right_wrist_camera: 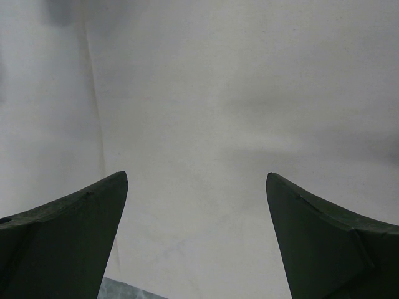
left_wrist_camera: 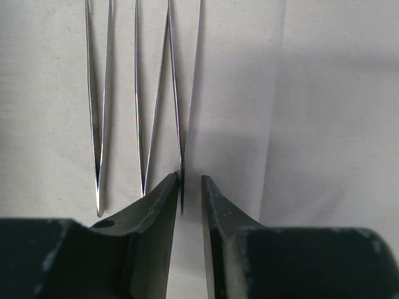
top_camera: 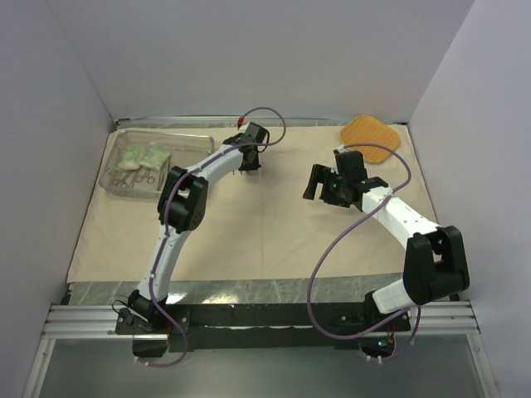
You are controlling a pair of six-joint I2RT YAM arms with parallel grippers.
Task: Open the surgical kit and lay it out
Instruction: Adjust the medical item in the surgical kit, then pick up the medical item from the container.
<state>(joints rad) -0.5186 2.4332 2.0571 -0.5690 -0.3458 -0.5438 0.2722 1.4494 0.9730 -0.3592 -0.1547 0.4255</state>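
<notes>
**A:** Top view, what is listed?

**B:** Item 1: beige wrapping cloth (top_camera: pixel 274 240), spread flat over the desk. Item 2: wire-mesh tray (top_camera: pixel 166 133), on the cloth's far left corner. It holds green-white packets (top_camera: pixel 143 155) and steel instruments (top_camera: pixel 133 177) too small to sort. Item 3: orange pad (top_camera: pixel 371 133), far right on the cloth, well apart from the tray. The left jaws point down at the cloth to the right of the tray. The right jaws hang over the cloth, near the pad but not touching it.

**A:** Left wrist view?

**B:** 3 thin steel tweezers (left_wrist_camera: pixel 143 185) lie side by side on the cloth, tips toward the camera. The left jaws stand narrowly apart. 1 tweezers tip sits in the gap, close against 1 of the fingers (left_wrist_camera: pixel 156 218), and is not clamped.

**A:** Right wrist view?

**B:** The right jaws stand wide apart. Only bare, creased cloth shows between them.
</notes>
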